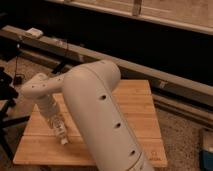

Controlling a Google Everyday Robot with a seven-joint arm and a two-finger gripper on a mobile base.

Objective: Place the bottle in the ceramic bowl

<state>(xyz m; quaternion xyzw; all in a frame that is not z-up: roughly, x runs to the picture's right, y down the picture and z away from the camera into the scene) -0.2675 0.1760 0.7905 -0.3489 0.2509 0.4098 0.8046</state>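
My gripper (60, 132) hangs at the end of the white arm (100, 115), low over the left part of the wooden table (135, 107). A slim pale shape (63, 138) sits at the gripper's lower end, pointing down at the tabletop. It may be the bottle, but I cannot tell it apart from the gripper. The ceramic bowl does not show. The arm's thick link covers the middle of the table and may hide it.
The wooden table's front edge (45, 159) and right edge (159, 130) are close. A long metal rail (150, 70) runs behind the table. A dark stand (6, 100) is at the left. A blue object (207, 150) lies on the floor at the right.
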